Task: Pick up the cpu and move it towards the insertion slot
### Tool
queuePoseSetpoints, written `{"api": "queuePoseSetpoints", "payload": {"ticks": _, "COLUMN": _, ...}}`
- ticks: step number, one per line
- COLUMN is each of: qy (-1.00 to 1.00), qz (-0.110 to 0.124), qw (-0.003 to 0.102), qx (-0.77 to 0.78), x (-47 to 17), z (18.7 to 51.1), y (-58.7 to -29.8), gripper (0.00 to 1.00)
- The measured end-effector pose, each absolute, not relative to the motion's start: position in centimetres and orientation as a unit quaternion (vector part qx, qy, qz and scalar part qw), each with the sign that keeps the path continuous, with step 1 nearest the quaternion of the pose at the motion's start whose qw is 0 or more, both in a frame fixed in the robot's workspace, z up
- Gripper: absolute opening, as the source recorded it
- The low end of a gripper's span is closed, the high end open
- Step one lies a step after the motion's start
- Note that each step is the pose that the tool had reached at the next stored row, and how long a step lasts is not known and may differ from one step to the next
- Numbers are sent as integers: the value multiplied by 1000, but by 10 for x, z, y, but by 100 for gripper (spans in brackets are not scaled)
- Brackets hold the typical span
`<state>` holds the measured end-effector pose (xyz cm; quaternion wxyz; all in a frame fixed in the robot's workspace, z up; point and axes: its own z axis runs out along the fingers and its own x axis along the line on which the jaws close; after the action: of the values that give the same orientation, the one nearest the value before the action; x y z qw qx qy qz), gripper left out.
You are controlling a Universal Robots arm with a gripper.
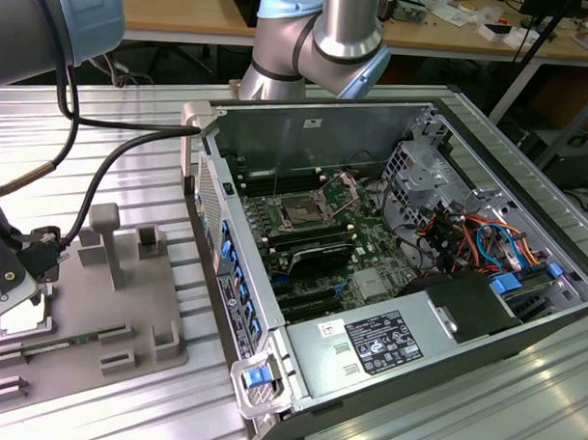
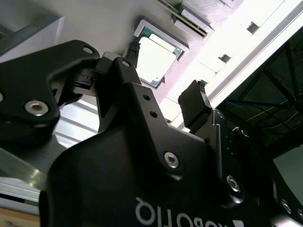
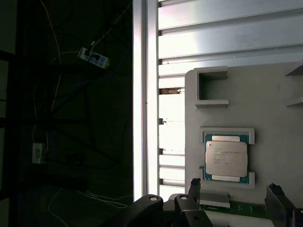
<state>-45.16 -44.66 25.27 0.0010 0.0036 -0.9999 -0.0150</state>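
The cpu (image 3: pixel 226 158), a small square chip with a pale metal top, lies flat in its holder on the grey tray (image 1: pixel 156 292) at the exterior view's left. My gripper (image 1: pixel 29 280) hangs just above it, open, with nothing between the fingers. In both wrist views the black fingertips (image 3: pixel 194 185) stand wider apart than the cpu (image 2: pixel 156 59) and do not touch it. My gripper (image 2: pixel 165 66) is lined up roughly over the chip. The insertion slot (image 1: pixel 304 211), a dark socket with a metal frame, sits on the green board inside the open computer case, well off towards the exterior view's right.
Upright grey blocks (image 1: pixel 105 235) stand on the tray, and a memory stick (image 1: pixel 66 343) lies near its front. The case wall (image 1: pixel 217 208) rises between tray and socket. A black cable (image 1: pixel 112 165) runs from the arm across the slatted table (image 1: pixel 133 118). The table edge (image 3: pixel 144 94) is close by.
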Motion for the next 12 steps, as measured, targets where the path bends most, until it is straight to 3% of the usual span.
{"api": "queuePoseSetpoints", "payload": {"ticks": 2, "qy": -1000, "qz": -15, "qw": 1, "qx": 4, "x": -452, "z": 253, "y": -447, "gripper": 62}}
{"api": "queuePoseSetpoints", "payload": {"ticks": 5, "qy": -1000, "qz": -15, "qw": 1, "qx": 4, "x": -452, "z": 252, "y": -447, "gripper": 75}}
{"api": "queuePoseSetpoints", "payload": {"ticks": 8, "qy": -1000, "qz": -15, "qw": 1, "qx": 4, "x": -452, "z": 251, "y": -447, "gripper": 76}}
{"api": "queuePoseSetpoints", "payload": {"ticks": 9, "qy": -1000, "qz": -15, "qw": 1, "qx": 4, "x": -452, "z": 250, "y": -447, "gripper": 83}}
{"api": "queuePoseSetpoints", "payload": {"ticks": 12, "qy": -1000, "qz": -15, "qw": 2, "qx": 1, "x": -452, "z": 244, "y": -447, "gripper": 83}}
